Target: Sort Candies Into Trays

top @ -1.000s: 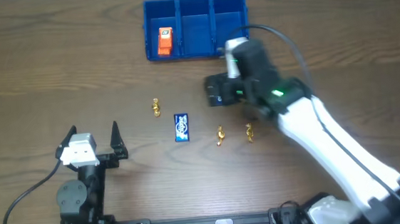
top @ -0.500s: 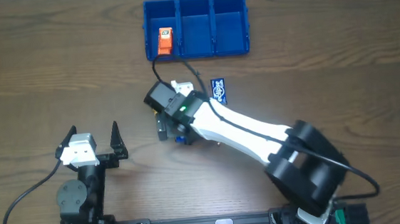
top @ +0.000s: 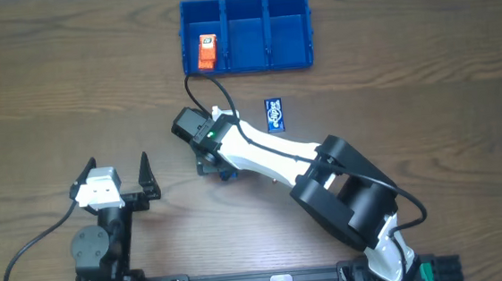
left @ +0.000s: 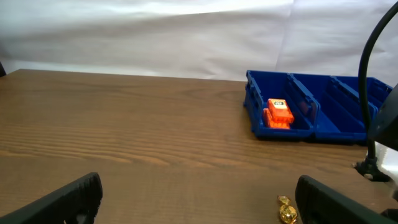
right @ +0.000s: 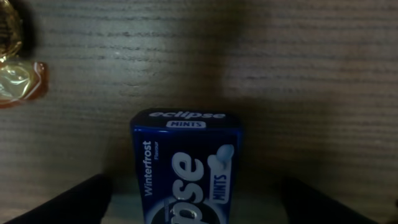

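The right gripper is being held low over the table, left of centre, with its arm being stretched across from the base at the right. Its fingers are being kept wide open, one on each side of a blue mint box that is lying flat on the wood. A clear gap is being shown on both sides of the box, and nothing is being gripped. A gold-wrapped candy is being observed near the box, apart from it and outside the fingers.

A second mint box is being noted on the table between the right arm and the blue tray, near the tray's front wall but not touching it. The tray is being recorded at the far side of the table, with three compartments set side by side. An orange candy is being carried in the left compartment.

The left gripper is being held close to its own base, at the near left of the table, well apart from the mint boxes and the tray. Its fingers are being kept spread wide, and no object is being held by them.
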Motion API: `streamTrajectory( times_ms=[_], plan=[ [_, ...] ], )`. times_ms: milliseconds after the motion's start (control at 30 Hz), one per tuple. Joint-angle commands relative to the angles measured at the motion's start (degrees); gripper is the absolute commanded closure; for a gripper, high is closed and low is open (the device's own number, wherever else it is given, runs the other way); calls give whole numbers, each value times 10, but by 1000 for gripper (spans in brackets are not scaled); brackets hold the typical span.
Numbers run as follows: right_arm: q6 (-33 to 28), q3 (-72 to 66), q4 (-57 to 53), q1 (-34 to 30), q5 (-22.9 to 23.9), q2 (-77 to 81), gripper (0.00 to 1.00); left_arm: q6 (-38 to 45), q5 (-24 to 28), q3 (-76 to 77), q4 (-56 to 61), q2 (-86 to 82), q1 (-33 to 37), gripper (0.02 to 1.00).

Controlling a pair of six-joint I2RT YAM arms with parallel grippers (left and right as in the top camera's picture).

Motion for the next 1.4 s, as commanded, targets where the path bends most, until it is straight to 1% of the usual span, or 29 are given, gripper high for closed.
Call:
streamTrajectory(
  times_ms=[33,100,133,167,267,367,467,533,567,700,733,767,833,900,1033,1133,1300,1400],
  plan=[
    [13,12,-2,1,11,7,321,4,-3,-13,-20,-3,-2,20],
    [13,12,-3,1,14,7,437,4,-3,-13,-20,-3,-2,20],
    [13,12,-3,1,15,7,472,4,-3,-13,-20,-3,-2,20],
    [13,12,-3,1,15,7,546,4,-3,-13,-20,-3,-2,20],
    [13,12,-2,1,15,7,676,4,-3,-13,-20,-3,-2,20],
    [13,12,-2,1,15,5,759,4,-3,-13,-20,-3,-2,20],
    [8,12,-3,1,22,-12,801,4,-3,-13,-20,-3,-2,20],
    [-8,14,-7,0,36,-37,807,4,-3,-13,-20,-3,-2,20],
    [-20,22,-16,-3,51,-56,809,4,-3,-13,-20,-3,-2,20],
    [-66,112,-95,-38,152,-108,816,4,-3,-13,-20,-3,-2,20],
    [-91,153,-114,-52,180,-107,816,4,-3,-13,-20,-3,-2,20],
    [-128,194,-116,-73,193,-100,816,4,-3,-13,-20,-3,-2,20],
    [-177,255,-106,-107,196,-78,816,4,-3,-13,-20,-3,-2,20],
    [-189,310,-91,-138,228,-42,836,4,-3,-13,-20,-3,-2,20],
    [-247,340,2,-176,224,13,812,4,-3,-13,-20,-3,-2,23],
    [-275,339,66,-196,195,54,790,4,-3,-13,-20,-3,-2,20],
    [-277,340,96,-221,164,112,790,4,-3,-13,-20,-3,-2,23],
    [-277,339,107,-223,164,131,783,4,-3,-13,-20,-3,-2,20]
  ],
)
